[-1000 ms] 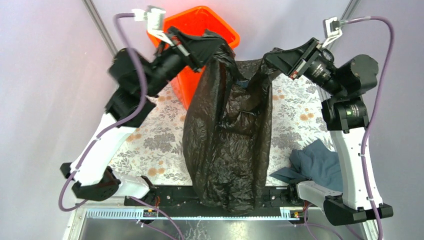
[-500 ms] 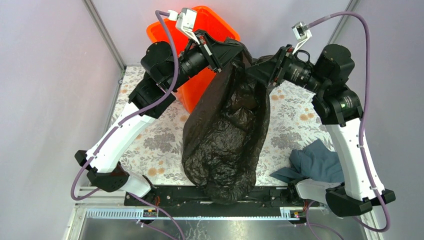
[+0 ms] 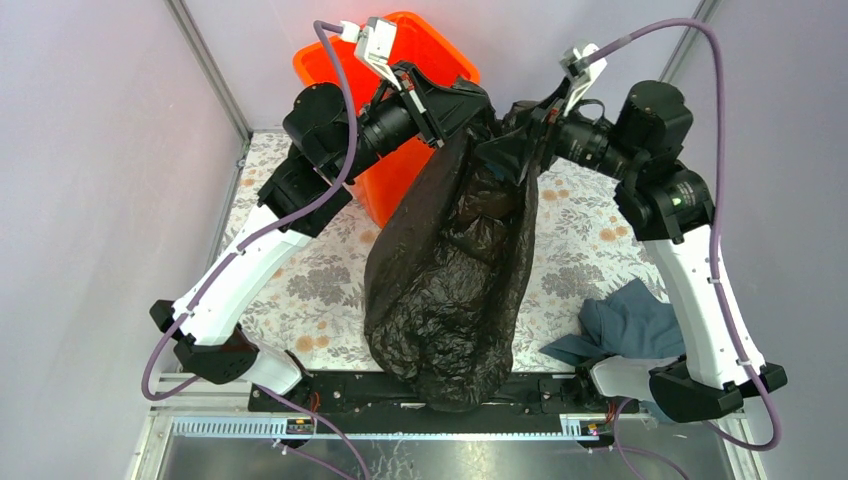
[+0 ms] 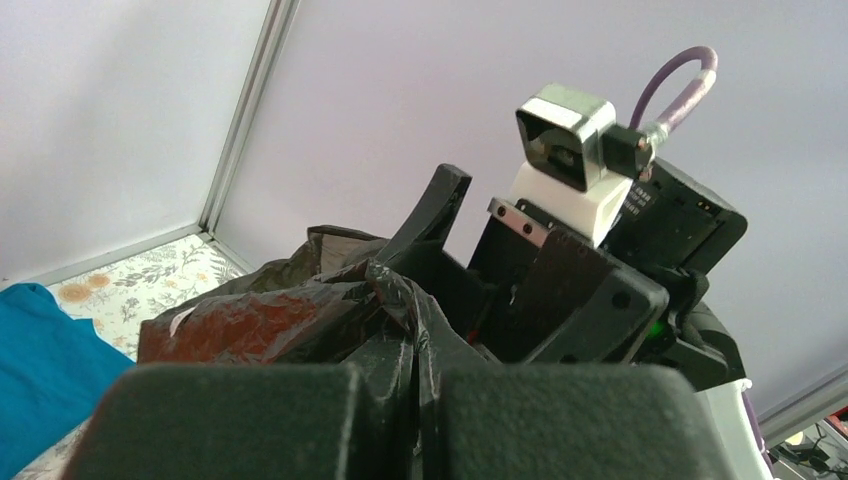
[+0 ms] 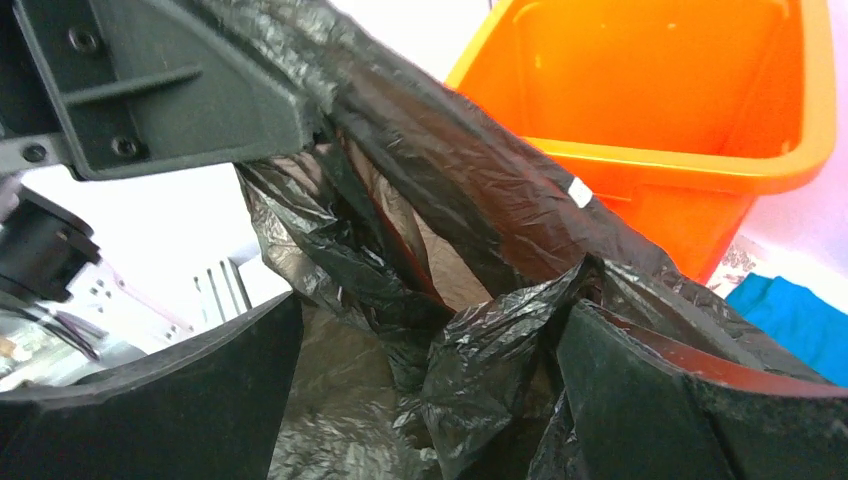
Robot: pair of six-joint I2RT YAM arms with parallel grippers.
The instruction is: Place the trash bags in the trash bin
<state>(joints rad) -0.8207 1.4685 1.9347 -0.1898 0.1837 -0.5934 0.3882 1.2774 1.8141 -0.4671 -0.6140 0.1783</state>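
Requesting a pose check: where are the arms sitting? /K

I'm watching both reaching up and inward. Left arm (image 3: 250,270) is folding at the elbow, with the forearm angling across the front of the trash bin (image 3: 435,45). Left gripper (image 3: 480,110) is hovering just beside the bin's near right rim corner. Right arm (image 3: 700,290) is rising from its base, with the wrist bending back toward centre. Right gripper (image 3: 505,150) is nearly meeting the left one. /ops

Gripping what? /K

Left fingers (image 4: 230,420) are pinching a twisted strand of the trash bag (image 3: 450,290); the wrist view is showing film squeezed between the pads. Right fingers (image 5: 180,400) are standing wide apart, with film bunching in the gap and draping over one finger. I'm not seeing a pinch there. /ops

Bag location? /K

It's hanging from the two grippers, with its bulk outside the bin and off the bin's right side. The belly is sagging over the floral table cover (image 3: 300,280) and the bottom end is reaching the black front rail (image 3: 340,385). The bin is standing upright at back left. Grey-blue cloth (image 3: 630,320) is lying by the right arm's base, apart from the bag. Bright blue cloth (image 4: 40,350) is showing at the left wrist view's edge. /ops
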